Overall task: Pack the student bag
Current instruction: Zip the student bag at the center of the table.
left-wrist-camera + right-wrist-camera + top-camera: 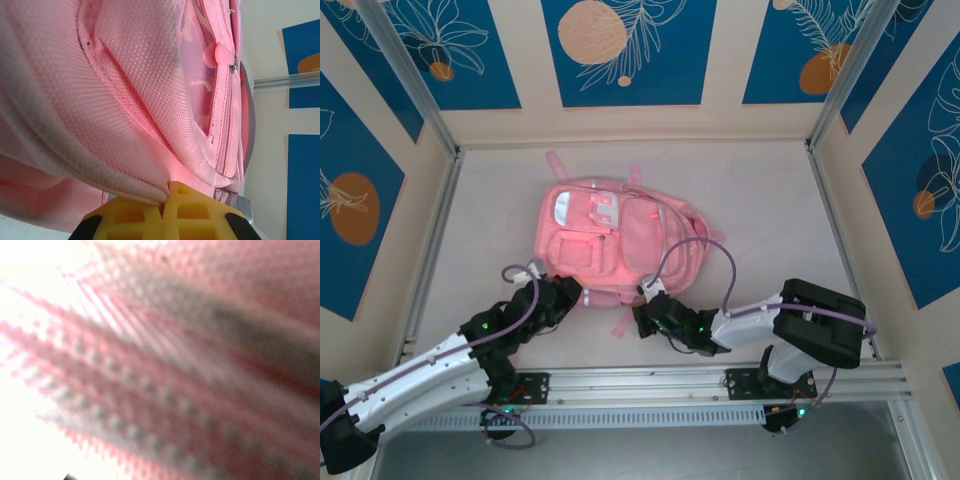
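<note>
**Left tool** [164, 202]: closed. Its yellow fingers [132, 220] meet with a fold of the student bag [150, 100] pinched between them. In the top view this grip is at the bag's near-left corner.

**Right tool** [643, 316]: jaws closed, set against the bag's near edge, right of centre. Its wrist view gives blurred pink weave close to the lens. Whether fabric is caught cannot be told.

**Student bag:** lies flat in the middle of the surface [770, 210], pockets upward. A pale trim patch [582, 210] is at its far left, and straps [556, 163] trail from the far and near ends. A zip [223, 125] with a pink pull [220, 54] runs along one pocket near the left tool.
</note>
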Tool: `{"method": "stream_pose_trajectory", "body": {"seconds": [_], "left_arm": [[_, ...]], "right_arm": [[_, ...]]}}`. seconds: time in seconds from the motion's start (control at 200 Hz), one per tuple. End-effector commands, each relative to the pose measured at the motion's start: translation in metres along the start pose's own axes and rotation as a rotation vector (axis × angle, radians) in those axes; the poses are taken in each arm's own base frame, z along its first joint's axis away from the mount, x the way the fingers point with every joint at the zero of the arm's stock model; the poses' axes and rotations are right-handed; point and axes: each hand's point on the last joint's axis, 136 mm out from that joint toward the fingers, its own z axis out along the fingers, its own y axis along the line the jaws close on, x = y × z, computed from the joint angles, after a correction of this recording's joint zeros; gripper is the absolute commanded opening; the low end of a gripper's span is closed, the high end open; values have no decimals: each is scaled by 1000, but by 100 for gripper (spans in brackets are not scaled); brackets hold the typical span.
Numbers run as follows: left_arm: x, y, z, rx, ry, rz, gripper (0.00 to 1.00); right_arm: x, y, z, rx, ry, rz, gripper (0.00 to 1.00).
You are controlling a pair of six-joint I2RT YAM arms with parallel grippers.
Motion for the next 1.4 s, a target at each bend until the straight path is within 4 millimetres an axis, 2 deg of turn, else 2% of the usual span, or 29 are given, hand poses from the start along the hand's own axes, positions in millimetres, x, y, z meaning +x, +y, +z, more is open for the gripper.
{"method": "stream_pose_trajectory", "body": {"seconds": [0.0,0.155,0.355,0.65,0.825,0.915,1.06,1.16,1.395], "left_arm": [[1,2,-4,-4,4,8,0],[1,-3,-6,10,6,7,0],[1,-3,-7,10,7,9,0],[0,-4,-6,13,3,7,0],[1,-8,-5,17,10,12,0],[3,-9,-4,16,15,13,0],[2,-9,-4,12,12,15,0],[1,-9,-5,11,7,18,0],[-1,-7,-5,2,-3,25,0]], "right_arm": [[-14,15,-5,-77,-106,-37,21],[-20,35,-2,-112,-168,-195,37],[-24,39,1,-69,-253,-323,49],[-22,20,17,13,-188,-219,50],[-31,13,24,19,-190,-171,50],[-41,10,30,25,-192,-149,45],[-46,2,35,18,-179,-102,14],[-43,1,35,18,-160,-104,0],[-30,-11,29,47,-133,-98,0]]}}
